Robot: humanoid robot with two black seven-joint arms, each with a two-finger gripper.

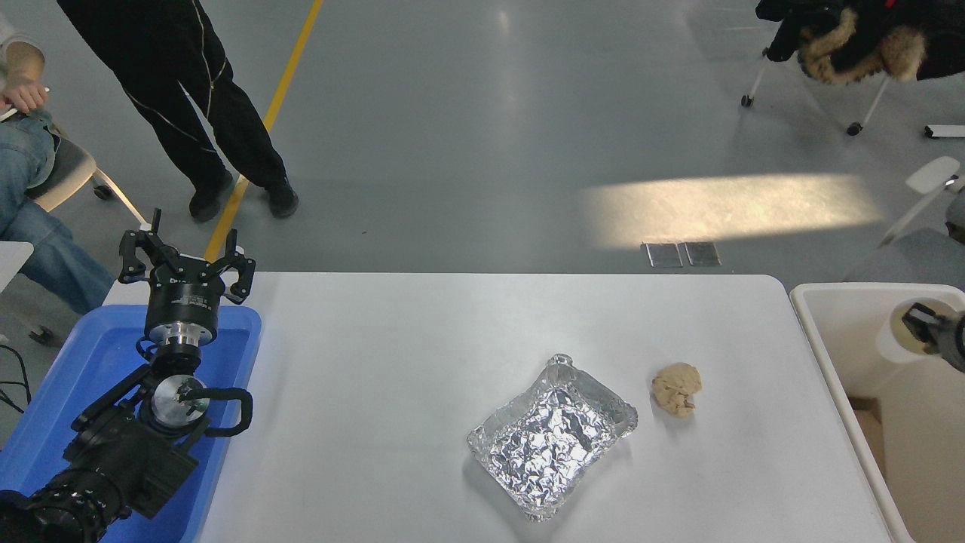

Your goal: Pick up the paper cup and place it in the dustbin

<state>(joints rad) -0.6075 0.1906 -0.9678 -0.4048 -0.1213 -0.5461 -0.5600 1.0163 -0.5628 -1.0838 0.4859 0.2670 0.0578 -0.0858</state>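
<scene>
White paper cup [901,341]: was at the right edge of the frame, tilted, its cream inside turned toward the camera, suspended within the outline of the dustbin.
Dustbin [844,294]: cream-white, thick-rimmed, stood just beside the right end of the desk, partly cut off by the frame.
Right hand [929,332]: only its tip showed at the right edge; one finger reached into the cup's mouth and the hand appeared clamped on the cup's rim.
Cup relative to hand: the cup sat directly left of the hand's tip, touching it, its body pointing toward the lower left.
Left hand [186,260]: fingers apart, holding nothing, parked at the lower left over the blue tray [234,354].
Progress: the pick-up looked done and the cup had reached the bin; by judgement, only the release remained.
Desk [392,362]: white, carried a crumpled foil tray [552,436] lower centre and a tan lump [677,388] just to its right, both well apart from the cup.
Bystanders: a standing person [181,83] in black and a seated person [30,173] in jeans, upper left.
</scene>
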